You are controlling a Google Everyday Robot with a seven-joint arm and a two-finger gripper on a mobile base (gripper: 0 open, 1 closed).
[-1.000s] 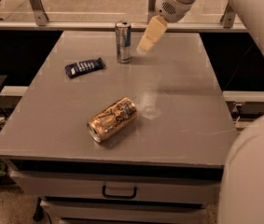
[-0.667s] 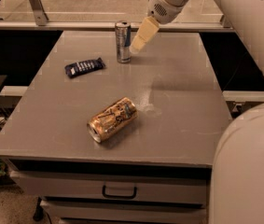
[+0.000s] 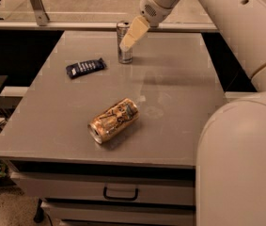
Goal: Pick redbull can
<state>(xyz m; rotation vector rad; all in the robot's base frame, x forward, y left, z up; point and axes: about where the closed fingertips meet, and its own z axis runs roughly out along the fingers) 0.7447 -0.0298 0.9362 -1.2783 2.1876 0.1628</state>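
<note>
While the slim can (image 3: 125, 57) stands upright on the table (image 3: 179, 79), we see the gripper (image 3: 131, 34), earlier just right of it, now across its front; whether it is clamped on the can we cannot tell.

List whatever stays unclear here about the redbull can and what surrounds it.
Camera view: the gripper, near the far edge of the table, covers part of the redbull can; contact between them cannot be told.
The print on the wrapper is too small to read.
The table's near right corner is hidden behind the robot's body.
</note>
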